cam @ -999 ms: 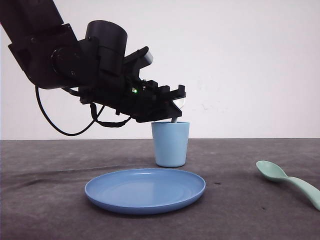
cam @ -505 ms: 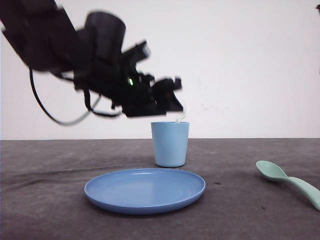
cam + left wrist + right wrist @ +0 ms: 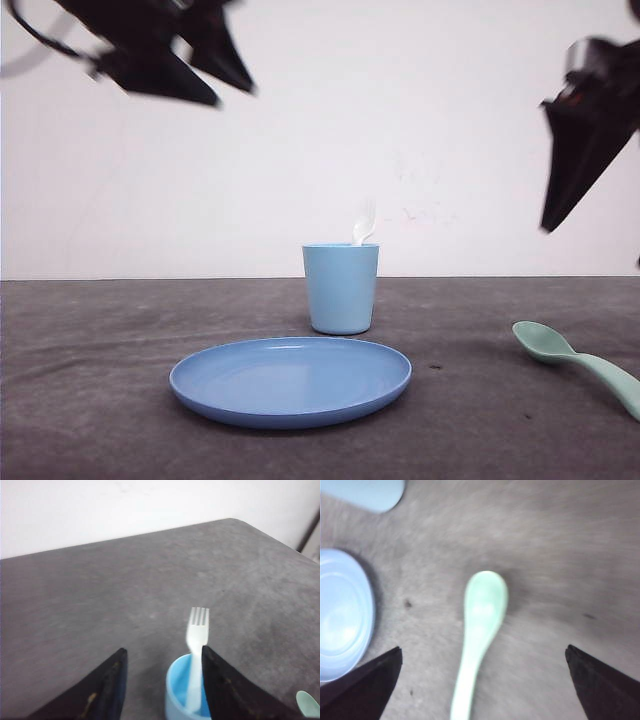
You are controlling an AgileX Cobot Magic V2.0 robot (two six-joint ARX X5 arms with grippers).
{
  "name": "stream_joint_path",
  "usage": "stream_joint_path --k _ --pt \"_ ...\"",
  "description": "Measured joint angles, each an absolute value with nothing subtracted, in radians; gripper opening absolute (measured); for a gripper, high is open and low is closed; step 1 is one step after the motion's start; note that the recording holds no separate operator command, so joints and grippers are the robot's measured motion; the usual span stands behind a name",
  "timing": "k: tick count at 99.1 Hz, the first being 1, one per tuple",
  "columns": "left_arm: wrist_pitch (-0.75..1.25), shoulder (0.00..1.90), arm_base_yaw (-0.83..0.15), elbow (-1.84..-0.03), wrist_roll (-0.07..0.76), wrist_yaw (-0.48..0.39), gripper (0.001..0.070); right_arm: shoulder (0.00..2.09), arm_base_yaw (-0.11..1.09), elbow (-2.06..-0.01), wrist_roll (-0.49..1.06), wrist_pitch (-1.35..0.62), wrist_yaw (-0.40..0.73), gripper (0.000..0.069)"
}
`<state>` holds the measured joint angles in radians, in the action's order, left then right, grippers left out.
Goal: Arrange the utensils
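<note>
Now the fork (image 3: 196, 650) stands in the cup (image 3: 341, 288); the left gripper (image 3: 162, 682), open and empty, has lifted away. Over the spoon (image 3: 479, 625) near the table's (image 3: 90, 340) right edge, the open right gripper (image 3: 482, 687) comes in.

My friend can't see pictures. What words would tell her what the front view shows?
A white fork stands tines-up in a light blue cup on a dark grey table, behind a blue plate. A mint-green spoon lies on the table at the right. Two blurred black robot arms hang high at the upper corners.

spoon (image 3: 580, 362) open from above, cup (image 3: 341, 288) and plate (image 3: 290, 380) well apart
</note>
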<state>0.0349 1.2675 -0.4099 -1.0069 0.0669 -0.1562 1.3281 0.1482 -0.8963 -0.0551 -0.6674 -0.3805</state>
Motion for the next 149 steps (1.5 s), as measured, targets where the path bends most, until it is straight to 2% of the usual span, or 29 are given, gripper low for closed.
stream_joint_path --k 18,43,69,98,114,139,149 --pt "0.257 1.102 -0.286 -1.007 0.044 -0.144 0.0274 1.414 0.196 -0.896 -0.056 -0.605 -0.388 0.0660" --pt "0.537 0.956 -0.118 -1.007 0.018 -0.009 0.0274 1.520 0.230 -0.896 -0.060 -0.522 -0.385 0.0614" --pt "0.698 0.915 -0.060 -1.007 0.018 0.003 0.0274 1.570 0.262 -0.896 -0.065 -0.466 -0.335 0.0592" --pt "0.705 0.915 -0.059 -1.007 0.018 0.003 0.0274 1.585 0.288 -0.896 -0.068 -0.439 -0.284 0.0413" --pt "0.705 0.915 -0.059 -1.007 0.018 0.003 0.0274 1.602 0.288 -0.896 -0.068 -0.442 -0.265 0.0355" --pt "0.704 0.915 -0.059 -1.007 0.011 0.003 0.0274 1.612 0.292 -0.896 -0.068 -0.449 -0.257 0.0074" --pt "0.701 0.915 -0.059 -1.007 0.009 0.003 0.0274 1.612 0.294 -0.896 -0.069 -0.447 -0.257 0.0033"
